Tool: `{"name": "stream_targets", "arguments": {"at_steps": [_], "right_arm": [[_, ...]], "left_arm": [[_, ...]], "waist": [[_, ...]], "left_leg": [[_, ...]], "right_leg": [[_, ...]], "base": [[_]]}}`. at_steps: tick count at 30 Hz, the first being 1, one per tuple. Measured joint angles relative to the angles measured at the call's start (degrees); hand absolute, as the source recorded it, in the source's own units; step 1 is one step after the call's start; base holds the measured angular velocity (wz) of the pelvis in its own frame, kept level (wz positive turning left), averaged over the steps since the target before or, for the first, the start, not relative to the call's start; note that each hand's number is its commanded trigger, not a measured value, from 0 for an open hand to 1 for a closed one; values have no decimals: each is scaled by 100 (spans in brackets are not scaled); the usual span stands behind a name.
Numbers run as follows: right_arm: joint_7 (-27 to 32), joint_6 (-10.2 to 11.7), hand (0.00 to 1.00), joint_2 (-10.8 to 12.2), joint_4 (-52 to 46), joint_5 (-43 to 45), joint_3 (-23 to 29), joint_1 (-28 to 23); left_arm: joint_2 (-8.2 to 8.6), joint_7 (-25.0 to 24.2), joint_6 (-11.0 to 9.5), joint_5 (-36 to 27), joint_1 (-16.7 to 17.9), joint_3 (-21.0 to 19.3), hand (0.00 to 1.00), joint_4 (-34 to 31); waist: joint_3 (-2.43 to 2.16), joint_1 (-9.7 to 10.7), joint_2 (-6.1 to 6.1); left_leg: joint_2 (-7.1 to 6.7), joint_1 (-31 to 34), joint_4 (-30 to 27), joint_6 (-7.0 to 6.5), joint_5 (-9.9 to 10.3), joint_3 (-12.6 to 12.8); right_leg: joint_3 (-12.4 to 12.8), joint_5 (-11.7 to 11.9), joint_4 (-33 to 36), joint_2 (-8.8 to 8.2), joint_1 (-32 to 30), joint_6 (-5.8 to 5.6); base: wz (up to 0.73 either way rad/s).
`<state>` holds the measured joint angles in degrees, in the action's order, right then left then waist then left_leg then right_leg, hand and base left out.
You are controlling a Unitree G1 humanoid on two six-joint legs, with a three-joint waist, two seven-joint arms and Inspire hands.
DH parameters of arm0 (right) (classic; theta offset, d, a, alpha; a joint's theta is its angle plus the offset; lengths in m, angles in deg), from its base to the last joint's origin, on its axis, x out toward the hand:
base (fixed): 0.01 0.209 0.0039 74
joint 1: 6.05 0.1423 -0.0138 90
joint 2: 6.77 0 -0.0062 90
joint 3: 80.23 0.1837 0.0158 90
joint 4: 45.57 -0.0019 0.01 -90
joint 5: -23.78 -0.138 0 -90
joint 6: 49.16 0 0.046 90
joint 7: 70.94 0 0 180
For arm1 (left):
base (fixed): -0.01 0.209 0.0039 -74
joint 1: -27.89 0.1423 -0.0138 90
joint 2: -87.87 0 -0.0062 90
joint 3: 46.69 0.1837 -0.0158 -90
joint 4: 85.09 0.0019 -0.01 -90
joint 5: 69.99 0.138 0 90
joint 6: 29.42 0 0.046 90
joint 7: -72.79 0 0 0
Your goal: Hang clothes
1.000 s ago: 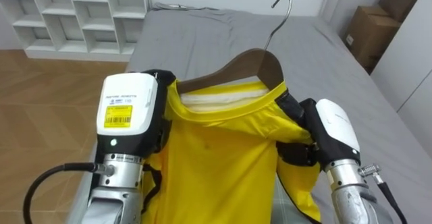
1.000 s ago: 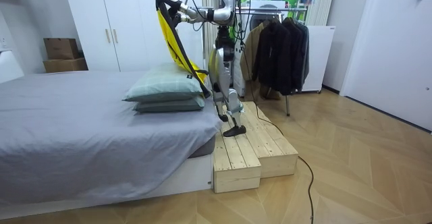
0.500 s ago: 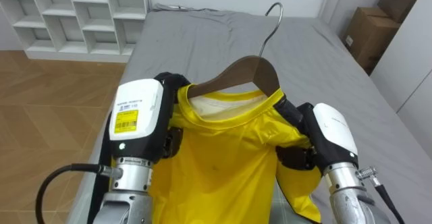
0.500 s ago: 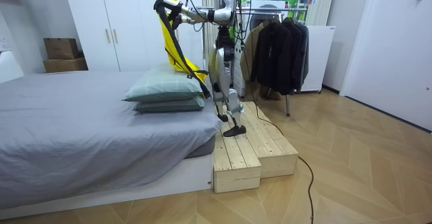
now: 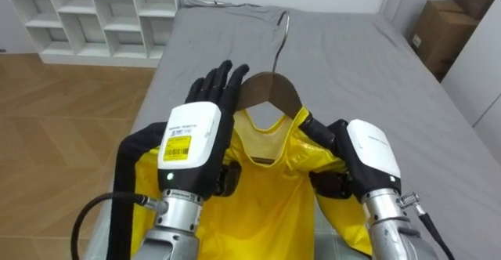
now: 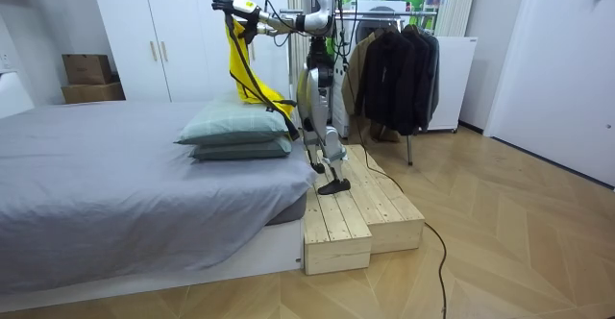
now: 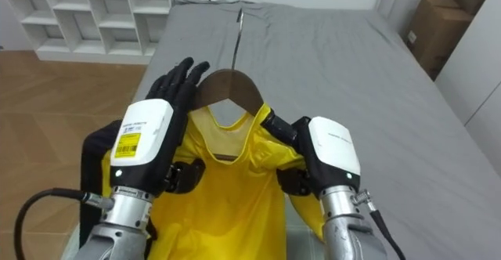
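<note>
A yellow shirt (image 5: 266, 193) hangs on a brown wooden hanger (image 5: 270, 89), held up in front of me above the bed. The hanger's metal hook (image 5: 282, 27) points up and away. My left hand (image 5: 205, 113) is open, its straight fingers (image 5: 225, 78) lying against the hanger's left shoulder. On the other side my right hand (image 5: 362, 152) is shut on the hanger's right arm through the yellow cloth. In the room view the shirt (image 6: 240, 64) dangles from my raised hands over the pillows, and I stand on a wooden step at the bedside.
A grey bed (image 5: 344, 64) stretches ahead. White cubby shelves (image 5: 94, 9) stand at the far left and a cardboard box (image 5: 438, 29) at the far right. In the room view two pillows (image 6: 235, 132) lie below the shirt, and a rack of dark clothes (image 6: 399, 64) stands behind me.
My left hand has let go of the shirt's left shoulder and straightened its fingers. The collar has settled lower round the hanger's neck. The right hand keeps its grip.
</note>
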<state>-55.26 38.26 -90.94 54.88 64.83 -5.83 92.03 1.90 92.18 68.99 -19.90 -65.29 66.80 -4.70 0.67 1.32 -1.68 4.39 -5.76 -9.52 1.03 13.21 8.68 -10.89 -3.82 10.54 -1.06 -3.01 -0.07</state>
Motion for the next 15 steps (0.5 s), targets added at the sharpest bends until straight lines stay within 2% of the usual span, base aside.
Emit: {"name": "stream_targets", "arguments": {"at_steps": [8,12,15], "right_arm": [[11,0,100,22,1,-57,4,0],[76,2,100,-77,2,-75,18,-5],[99,3,100,-97,2,-74,86,-44]], "left_arm": [[2,6,-29,-13,0,-2,0,0],[3,17,-162,-202,1,-6,0,0],[13,16,-167,-220,5,-7,0,0]], "waist": [[-27,23,41],[-28,41,41],[-28,58,40]], "left_leg": [[-1,-49,5,0,0,45],[-2,-102,9,0,0,52],[-2,-138,10,0,0,61]], "right_leg": [[72,1,19,7,11,2],[80,2,19,9,60,2],[87,2,22,10,87,3]], "base": [[-2],[0],[0]]}}
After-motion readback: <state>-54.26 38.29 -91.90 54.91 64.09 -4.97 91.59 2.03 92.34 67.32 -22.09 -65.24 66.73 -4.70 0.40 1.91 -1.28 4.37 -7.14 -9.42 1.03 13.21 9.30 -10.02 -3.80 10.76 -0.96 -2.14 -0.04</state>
